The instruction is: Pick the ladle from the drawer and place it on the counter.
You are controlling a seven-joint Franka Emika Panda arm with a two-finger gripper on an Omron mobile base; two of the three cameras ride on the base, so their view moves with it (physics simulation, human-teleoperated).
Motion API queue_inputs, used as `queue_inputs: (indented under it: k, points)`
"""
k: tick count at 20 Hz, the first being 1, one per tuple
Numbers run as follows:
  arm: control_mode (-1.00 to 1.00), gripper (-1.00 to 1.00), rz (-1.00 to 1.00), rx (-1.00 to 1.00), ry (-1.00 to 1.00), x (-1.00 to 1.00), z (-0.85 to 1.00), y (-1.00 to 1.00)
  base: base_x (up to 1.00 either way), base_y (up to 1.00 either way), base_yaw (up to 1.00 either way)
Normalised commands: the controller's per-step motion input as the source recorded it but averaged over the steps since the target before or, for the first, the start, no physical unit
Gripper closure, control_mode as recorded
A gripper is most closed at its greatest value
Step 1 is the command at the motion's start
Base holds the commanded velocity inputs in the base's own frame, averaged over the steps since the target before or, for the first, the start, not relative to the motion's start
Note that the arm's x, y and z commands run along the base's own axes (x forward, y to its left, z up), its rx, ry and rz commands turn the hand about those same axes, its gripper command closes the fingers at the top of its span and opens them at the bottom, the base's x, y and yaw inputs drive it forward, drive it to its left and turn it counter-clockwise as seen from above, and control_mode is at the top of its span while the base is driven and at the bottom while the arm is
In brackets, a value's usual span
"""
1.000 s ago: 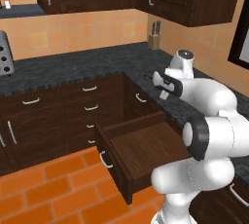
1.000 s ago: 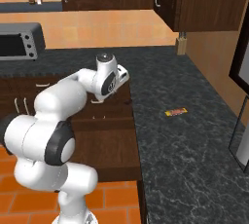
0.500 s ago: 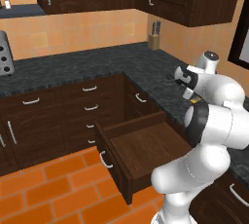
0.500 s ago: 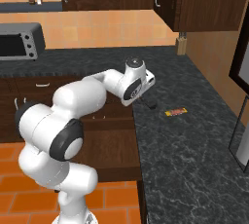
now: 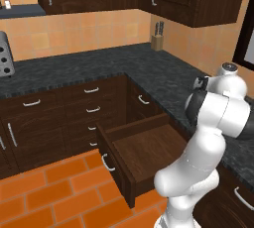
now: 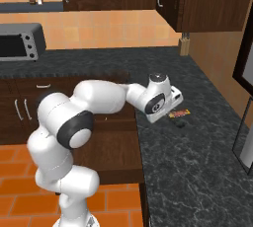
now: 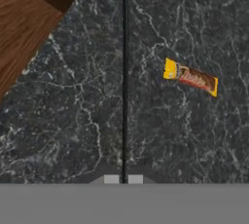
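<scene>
— Two small tips of the fingers [image 7: 123, 179] sit at the near edge of the hand view, pinched on the ladle [image 7: 125, 72]: its thin dark shaft runs from between them straight away, along their pointing direction.

— So it's held, not lying loose?

— Held, I judge; the tips stand close with the shaft between them. Whether its far end touches the surface [image 7: 73, 121] I cannot tell.

— What lies around it?

— Black veined stone beneath the whole shaft. Off to one side of the shaft, apart from it, lies a yellow-and-brown snack bar [image 7: 190, 77]. Further out on the other side is the open drawer [image 7: 24, 28], its wooden inside showing.

— And the coming move?

— Lowering along the shaft's line, keeping clear of the bar, then letting go, likely.
</scene>
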Motion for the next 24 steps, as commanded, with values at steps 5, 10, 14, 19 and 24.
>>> queue_inputs:
  k: [5, 10, 14, 19, 24]
  points:
    - [-1.00, 1.00, -0.15, -0.05, 0.02, -0.03, -0.03, -0.80, 0.00, 0.00, 0.00]
    - [-1.00, 1.00, -0.23, 0.08, 0.01, -0.32, -0.29, -0.33, 0.00, 0.00, 0.00]
    - [-1.00, 1.00, -0.26, 0.01, 0.01, -0.44, -0.37, -0.08, 0.00, 0.00, 0.00]
    - [-1.00, 1.00, -0.23, 0.00, 0.12, -0.12, -0.67, -0.06, 0.00, 0.00, 0.00]
    - [-1.00, 1.00, -0.11, 0.04, 0.04, 0.02, -0.79, -0.06, 0.00, 0.00, 0.00]
